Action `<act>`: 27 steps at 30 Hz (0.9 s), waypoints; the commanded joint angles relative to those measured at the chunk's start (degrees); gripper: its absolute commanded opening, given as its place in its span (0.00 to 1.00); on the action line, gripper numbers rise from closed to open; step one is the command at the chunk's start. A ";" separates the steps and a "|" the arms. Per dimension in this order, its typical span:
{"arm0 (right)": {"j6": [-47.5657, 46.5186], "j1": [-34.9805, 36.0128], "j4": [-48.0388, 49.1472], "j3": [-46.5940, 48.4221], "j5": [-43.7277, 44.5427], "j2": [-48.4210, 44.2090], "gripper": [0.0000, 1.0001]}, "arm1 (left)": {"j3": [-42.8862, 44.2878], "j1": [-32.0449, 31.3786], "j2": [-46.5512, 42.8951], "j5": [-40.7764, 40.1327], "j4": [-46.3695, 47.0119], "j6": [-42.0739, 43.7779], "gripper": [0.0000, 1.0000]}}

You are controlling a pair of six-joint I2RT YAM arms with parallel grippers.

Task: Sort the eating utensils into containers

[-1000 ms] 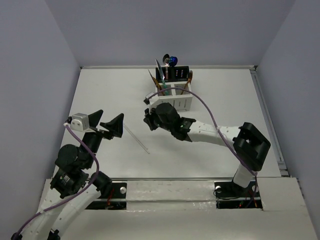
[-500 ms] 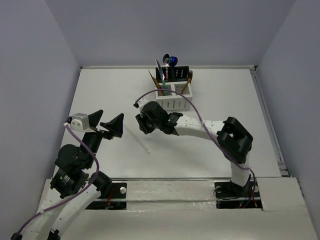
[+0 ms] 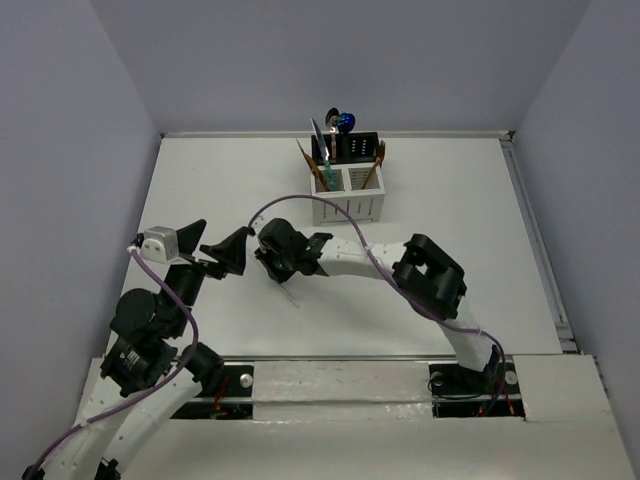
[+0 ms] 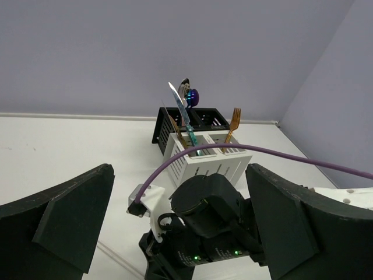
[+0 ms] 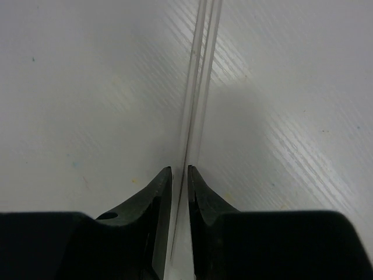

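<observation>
**Right wrist view: fingers drawn in on two slim pale chopsticks lying flat**

Nearest the bases, the left gripper (image 3: 213,243) hung above the table (image 3: 450,200) with its fingers spread wide and nothing between them. Just to its right, the right gripper (image 5: 179,170) had its fingertips down at the tabletop, drawn together to a narrow slit with the slim pale chopsticks (image 5: 195,87) running through it. That reads as a pinch on the pair, which lay flat on the surface.

The chopsticks' long axis ran straight away from the fingertips in the wrist picture, so the fingers crossed their width rather than their length. From overhead, only their near ends (image 3: 291,298) showed beyond the wrist, slanting from far-left to near-right. Although the left gripper was close by, the right arm was the one on the pair.

Farther off, and to the right of the grasp, stood the caddy (image 3: 348,205) with the other utensils (image 3: 322,150) upright in it. Any carry would therefore go away from the bases and rightward, with the pair tipped upright.

Only the right wrist camera showed the contact. The overhead camera hid it under the wrist, and the left wrist camera caught the right arm's back and the caddy beyond.
</observation>
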 commanded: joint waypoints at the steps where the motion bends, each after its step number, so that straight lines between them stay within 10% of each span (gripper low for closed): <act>1: 0.35 0.61 -0.88 3.05 2.16 0.79 0.24 | -0.68 0.30 -0.85 -0.47 2.02 -0.17 0.99; 27: 2.55 0.61 -4.93 7.00 9.81 6.34 0.22 | -0.68 0.30 -1.02 -0.29 2.11 -0.17 0.99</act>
